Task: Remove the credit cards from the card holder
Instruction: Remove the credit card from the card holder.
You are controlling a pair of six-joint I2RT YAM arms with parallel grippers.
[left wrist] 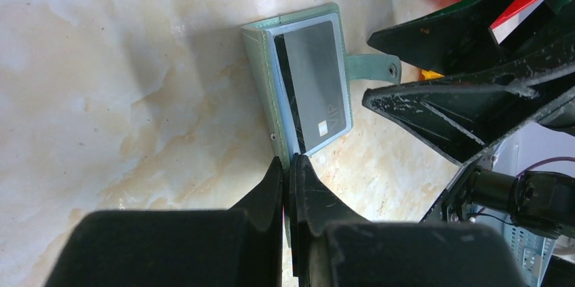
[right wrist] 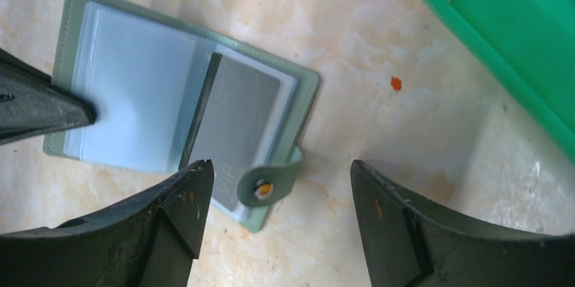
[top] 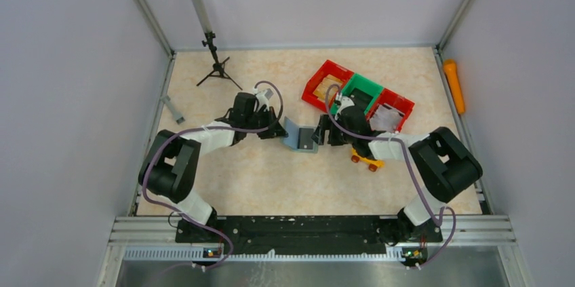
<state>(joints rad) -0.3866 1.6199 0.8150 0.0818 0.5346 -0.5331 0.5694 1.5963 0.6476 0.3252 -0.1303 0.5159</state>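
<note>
Bins and toy car flank right jaws, apart over card holder; left jaws clamp it.

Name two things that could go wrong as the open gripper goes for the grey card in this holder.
1. The right gripper hangs open over the snap tab; it might pinch the tab instead of the grey card.
2. The left gripper pinches only an edge of the card holder, so a pull on the card could drag the holder loose.
</note>
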